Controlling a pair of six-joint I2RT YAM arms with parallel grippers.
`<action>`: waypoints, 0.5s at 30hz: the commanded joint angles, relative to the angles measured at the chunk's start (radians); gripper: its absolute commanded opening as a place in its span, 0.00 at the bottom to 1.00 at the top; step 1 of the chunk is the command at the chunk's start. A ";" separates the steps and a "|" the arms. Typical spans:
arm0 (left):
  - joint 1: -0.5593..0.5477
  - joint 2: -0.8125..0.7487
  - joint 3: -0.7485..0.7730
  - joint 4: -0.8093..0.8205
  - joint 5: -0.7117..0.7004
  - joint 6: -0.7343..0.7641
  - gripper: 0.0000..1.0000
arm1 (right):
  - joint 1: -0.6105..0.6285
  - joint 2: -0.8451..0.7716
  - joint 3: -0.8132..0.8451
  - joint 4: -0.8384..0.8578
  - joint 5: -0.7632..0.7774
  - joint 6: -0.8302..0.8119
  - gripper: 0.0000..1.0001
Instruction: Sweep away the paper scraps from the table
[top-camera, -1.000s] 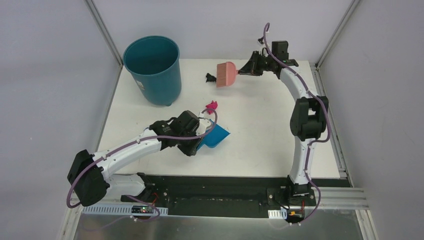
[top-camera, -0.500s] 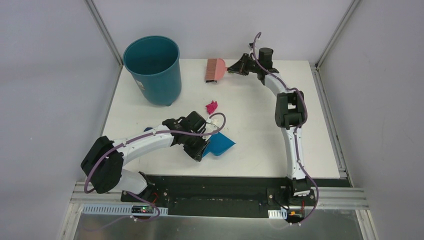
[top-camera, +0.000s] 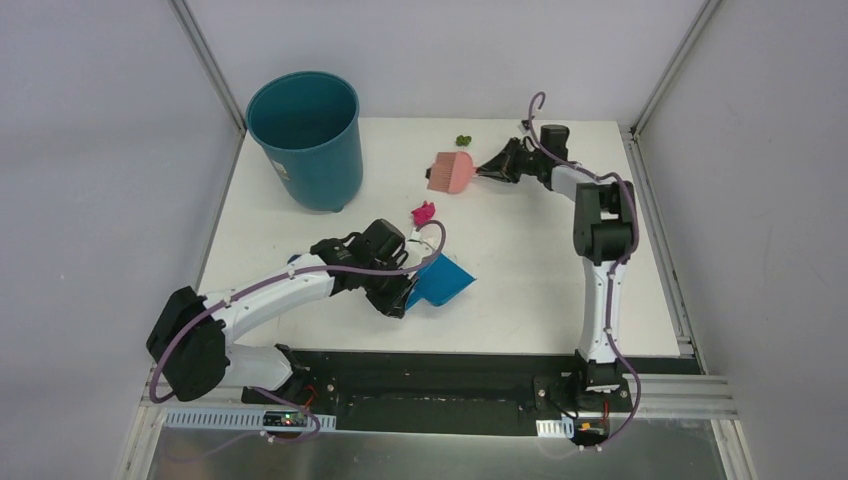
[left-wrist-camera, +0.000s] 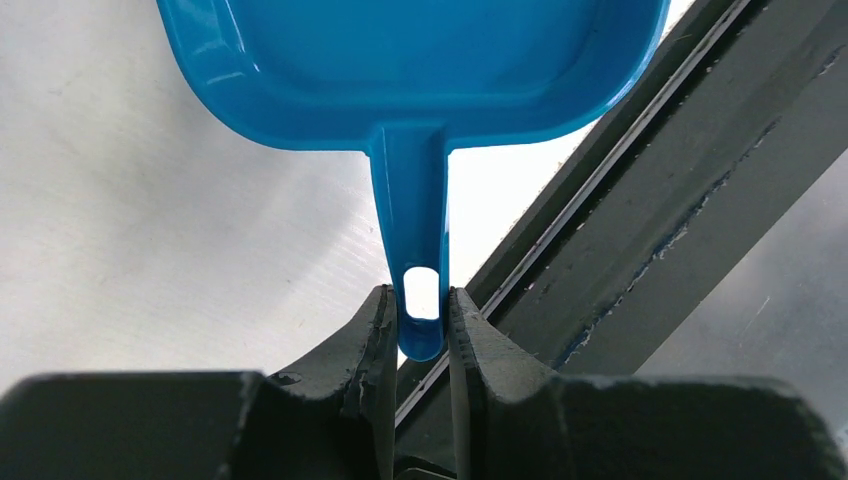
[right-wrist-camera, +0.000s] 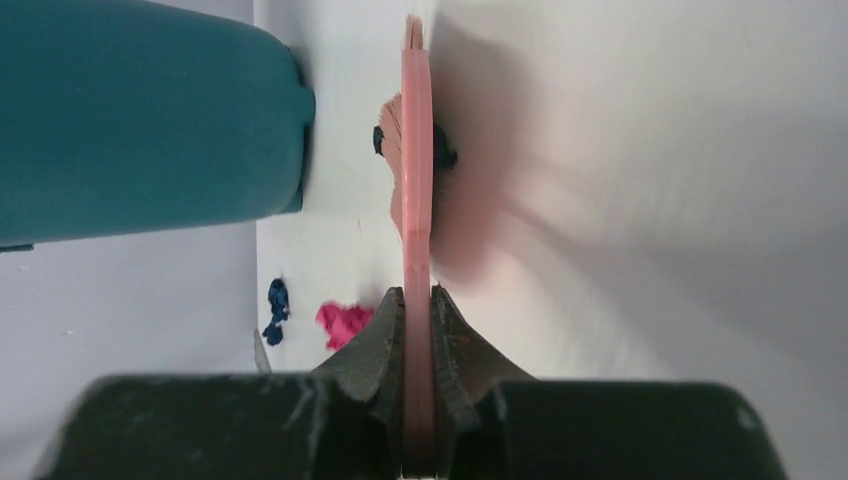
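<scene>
A white table (top-camera: 540, 270) fills a booth with pale grey walls and metal corner posts (top-camera: 207, 60). A black strip (top-camera: 430, 362) runs along the table's near edge. A teal bin (top-camera: 305, 140) stands upright at the far left corner.

To the right of the bin, near the far edge, the right gripper (top-camera: 492, 167) is clamped tight on the handle of a pink brush (top-camera: 450, 172). The brush head points toward the bin. In front of the bin and to its right, the left gripper (top-camera: 398, 297) pinches the handle of a blue dustpan (top-camera: 442, 283), its jaws narrow around it.

Scraps lie scattered on the table. A magenta scrap (top-camera: 424, 213) sits right of the bin's base, just beyond the dustpan. A green scrap (top-camera: 463, 141) lies further right of the bin, by the far edge. The right wrist view shows black scraps (right-wrist-camera: 443, 155) against the brush, and a blue scrap (right-wrist-camera: 277, 305) not far from the bin, beside the magenta one.
</scene>
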 joint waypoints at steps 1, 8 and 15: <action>0.002 -0.084 0.001 0.044 -0.006 0.020 0.00 | -0.065 -0.274 -0.226 -0.001 -0.001 -0.011 0.00; 0.002 -0.117 -0.002 0.044 -0.004 0.027 0.00 | -0.237 -0.614 -0.545 -0.252 0.020 0.424 0.00; 0.002 -0.134 0.005 0.033 -0.105 0.015 0.00 | -0.323 -0.714 -0.418 -0.678 -0.175 -0.093 0.00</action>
